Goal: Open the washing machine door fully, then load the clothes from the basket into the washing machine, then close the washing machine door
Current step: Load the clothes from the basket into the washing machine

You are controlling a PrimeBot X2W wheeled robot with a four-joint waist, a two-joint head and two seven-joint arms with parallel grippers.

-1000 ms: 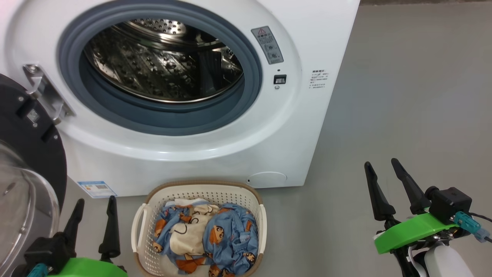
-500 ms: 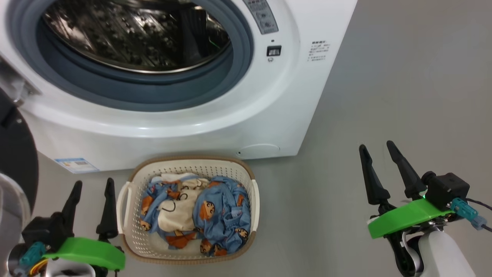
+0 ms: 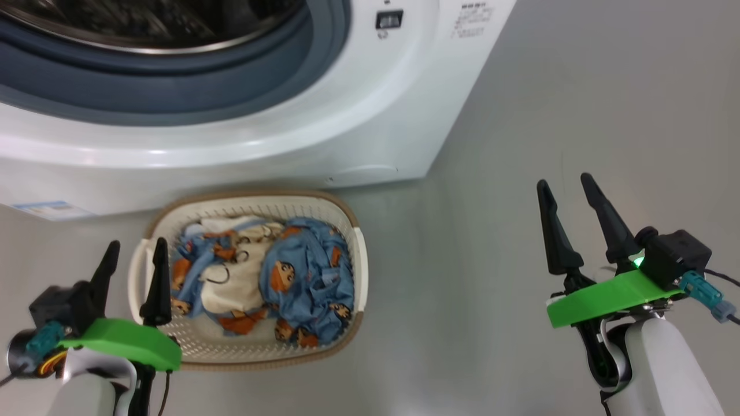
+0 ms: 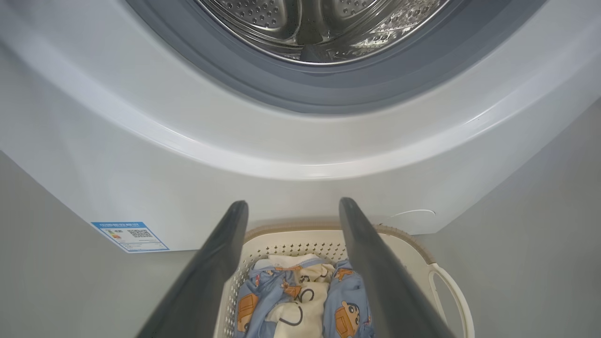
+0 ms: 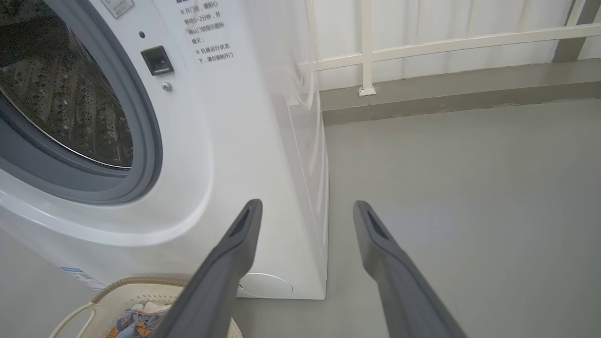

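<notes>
A grey floor [image 3: 520,115] runs under everything, and in the right wrist view a white railing [image 5: 422,47] stands along the far wall. The washer [image 3: 347,127] sits on the floor, its opening uncovered, with the grey gasket [image 3: 173,92] ringing the steel drum [image 4: 319,23]. A blue label [image 3: 43,209] is stuck at the front's lower left corner and a round cover [image 5: 265,285] sits at its lower right corner. The basket [image 3: 248,207] stands on the floor just in front of the washer's bottom edge. The clothes [image 3: 300,277] lie heaped inside it, blue printed pieces around a cream one.

The left gripper [image 3: 137,245] hangs at the basket's left edge, fingers spread and holding nothing, with its inner finger crossing the rim in the head view. The right gripper [image 3: 564,182] is over bare floor, well apart from the basket, past the washer's right corner, fingers likewise spread and empty.
</notes>
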